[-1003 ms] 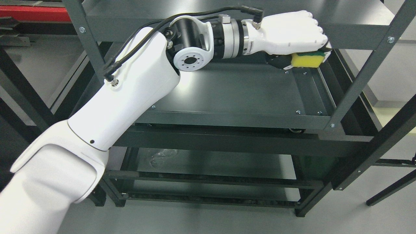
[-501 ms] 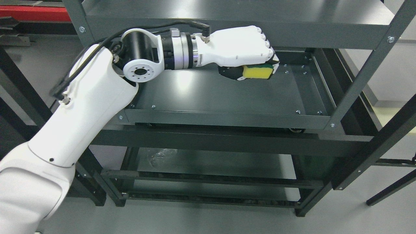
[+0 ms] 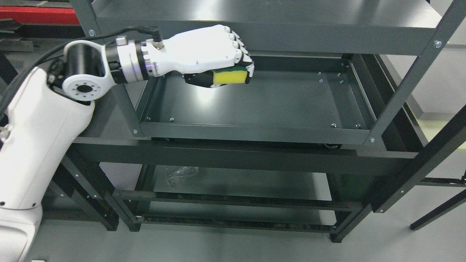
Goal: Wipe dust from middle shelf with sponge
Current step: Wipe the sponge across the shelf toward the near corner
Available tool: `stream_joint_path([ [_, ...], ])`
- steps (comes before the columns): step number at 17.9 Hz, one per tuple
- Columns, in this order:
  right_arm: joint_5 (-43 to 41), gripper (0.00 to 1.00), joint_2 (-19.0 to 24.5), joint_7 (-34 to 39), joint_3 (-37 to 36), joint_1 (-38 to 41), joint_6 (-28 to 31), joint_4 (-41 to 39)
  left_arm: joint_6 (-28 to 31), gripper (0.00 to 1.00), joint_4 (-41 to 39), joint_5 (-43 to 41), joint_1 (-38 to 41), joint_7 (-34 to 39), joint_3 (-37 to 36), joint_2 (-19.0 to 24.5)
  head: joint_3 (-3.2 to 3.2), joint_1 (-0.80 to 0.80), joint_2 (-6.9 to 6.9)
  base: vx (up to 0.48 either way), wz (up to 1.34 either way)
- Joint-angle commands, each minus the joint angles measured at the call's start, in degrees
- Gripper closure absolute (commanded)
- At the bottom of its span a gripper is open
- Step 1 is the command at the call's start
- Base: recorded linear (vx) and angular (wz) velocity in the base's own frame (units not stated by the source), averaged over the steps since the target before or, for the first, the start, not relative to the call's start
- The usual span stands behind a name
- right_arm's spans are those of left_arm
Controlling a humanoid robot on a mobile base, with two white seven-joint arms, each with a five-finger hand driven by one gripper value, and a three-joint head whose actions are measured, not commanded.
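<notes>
1. Since the earlier frames, the left hand (image 3: 204, 47) and the sponge (image 3: 229, 76) have been carried leftward across the middle shelf (image 3: 276, 103), from the far right end to a spot left of the shelf's middle; the camera itself has not shifted.
2. Nearest on the middle shelf, the front lip (image 3: 251, 133) is seen bare, and the forearm of the left arm is seen to enter past the shelf's front left post (image 3: 125, 105).
3. Further back over the shelf, the sponge is gripped by the curled fingers (image 3: 236, 45) of the left hand, yellow face toward the camera and a green layer on top, under the knuckles.
4. The sponge's long axis is laid along the length of the middle shelf, left to right. Whether its underside touches the shelf surface cannot be told.
5. Most of the shelf's surface is left to the right of the sponge, and only a short stretch to the left wall (image 3: 147, 96); the next stroke is judged to turn on this.
6. Farthest, the shelf's back edge is partly hidden under the upper shelf (image 3: 327, 22).
7. No right hand is seen.
</notes>
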Motion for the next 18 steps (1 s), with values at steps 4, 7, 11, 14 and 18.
stream_joint_path([
  [4, 0.00, 0.00, -1.00, 0.04, 0.00, 0.00, 4.18, -1.00, -4.15, 0.94, -5.32, 10.45, 13.35, -3.57, 28.97, 18.95, 0.00, 0.00, 0.00, 0.000, 0.00],
  [7, 0.00, 0.00, -1.00, 0.04, 0.00, 0.00, 4.18, -1.00, -4.15, 0.93, -4.97, 15.21, 18.19, -5.68, 34.96, 21.95, 0.00, 0.00, 0.00, 0.000, 0.00],
  [11, 0.00, 0.00, -1.00, -0.05, 0.00, 0.00, 4.18, -1.00, -4.15, 0.93, -4.71, 18.99, 19.96, -7.01, 39.71, 23.10, 0.00, 0.00, 0.00, 0.000, 0.00],
  [14, 0.00, 0.00, -1.00, 0.04, 0.00, 0.00, 4.18, -1.00, -4.15, 0.93, -5.58, 23.38, 17.86, -6.04, 36.75, 21.18, 0.00, 0.00, 0.00, 0.000, 0.00],
  [18, 0.00, 0.00, -1.00, 0.04, 0.00, 0.00, 4.18, -1.00, -4.15, 0.93, -3.66, 29.63, 3.03, -1.32, 14.28, 8.99, 0.00, 0.00, 0.00, 0.000, 0.00],
])
